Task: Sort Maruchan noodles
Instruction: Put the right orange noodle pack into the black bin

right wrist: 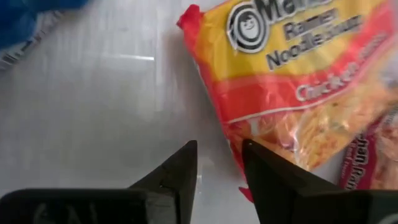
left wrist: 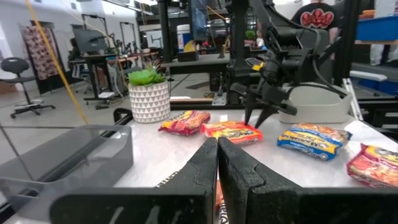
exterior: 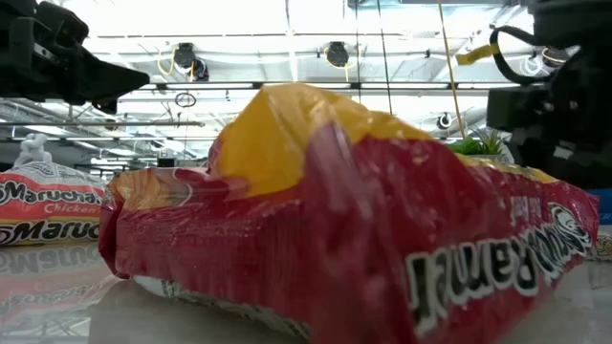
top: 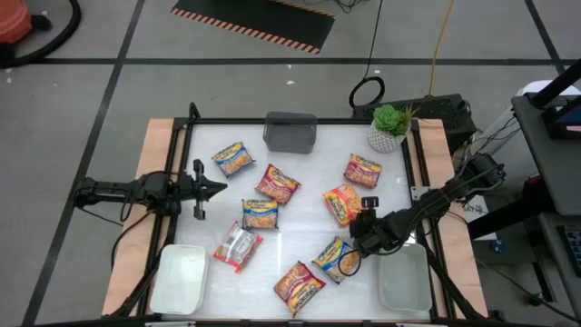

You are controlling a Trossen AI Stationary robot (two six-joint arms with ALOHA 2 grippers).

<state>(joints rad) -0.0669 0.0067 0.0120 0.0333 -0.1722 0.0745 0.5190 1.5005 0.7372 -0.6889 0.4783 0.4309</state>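
Several Maruchan noodle packets lie flat on the white tabletop, among them an orange chicken packet (top: 342,204) (right wrist: 298,81), a blue one (top: 336,259) and a red one (top: 278,183). My right gripper (top: 364,224) (right wrist: 217,163) is open and slants down at the orange packet's near corner, with one finger on bare table and the other at the packet's edge. My left gripper (top: 218,189) (left wrist: 217,163) is shut on nothing and held level above the table's left side. My right gripper comes slanting down from the table's right side. One fingertip (right wrist: 252,163) stands against the long edge (right wrist: 231,134) of the orange packet near a corner; I cannot tell whether it touches. The packet lies flat on the table.
A grey bin (top: 290,132) stands at the far edge, with a potted plant (top: 390,127) at the far right corner. White trays sit at the near left (top: 179,277) and near right (top: 404,283). A red packet (exterior: 354,220) fills the low view.
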